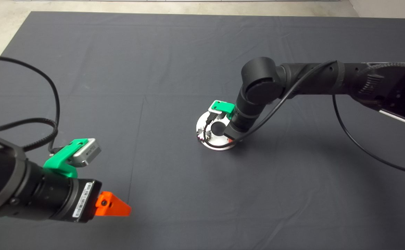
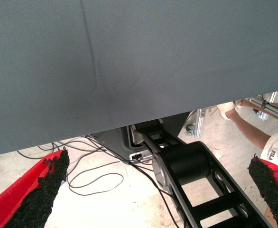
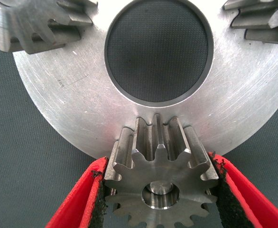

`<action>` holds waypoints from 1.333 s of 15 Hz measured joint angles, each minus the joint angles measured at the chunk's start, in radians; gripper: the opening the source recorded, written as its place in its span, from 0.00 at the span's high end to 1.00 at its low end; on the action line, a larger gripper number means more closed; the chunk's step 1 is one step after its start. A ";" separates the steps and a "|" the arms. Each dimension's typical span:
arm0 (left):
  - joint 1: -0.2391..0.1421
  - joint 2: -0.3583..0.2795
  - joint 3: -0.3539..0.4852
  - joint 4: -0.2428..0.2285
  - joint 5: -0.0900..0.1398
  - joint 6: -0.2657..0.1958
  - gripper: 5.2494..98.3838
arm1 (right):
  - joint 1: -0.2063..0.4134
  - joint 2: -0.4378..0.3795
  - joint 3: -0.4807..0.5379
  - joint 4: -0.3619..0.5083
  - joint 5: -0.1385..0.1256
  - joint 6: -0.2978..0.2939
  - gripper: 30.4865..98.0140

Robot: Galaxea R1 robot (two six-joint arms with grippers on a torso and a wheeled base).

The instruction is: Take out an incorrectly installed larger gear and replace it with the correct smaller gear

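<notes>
My right gripper (image 3: 159, 192) is squeezing the gear (image 3: 160, 178) between both pads, standing over the round steel plate (image 3: 58, 95) near the mat's (image 1: 154, 69) centre, so it cannot slip. My left gripper (image 1: 114, 207) is waiting open at the near left.

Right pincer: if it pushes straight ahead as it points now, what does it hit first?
Probably the round steel plate: the right pincer is shut on a straight-toothed gear at that plate's rim, its big centre hole just beyond. Depth is unclear.
</notes>
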 measured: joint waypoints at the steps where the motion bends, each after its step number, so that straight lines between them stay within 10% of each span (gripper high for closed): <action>1: 0.000 0.000 0.000 0.000 0.000 0.000 0.01 | 0.000 0.000 0.000 0.000 0.000 0.003 0.71; 20: 0.000 -0.003 0.000 0.000 0.000 -0.001 0.01 | 0.081 0.005 -0.013 -0.001 0.010 0.014 0.71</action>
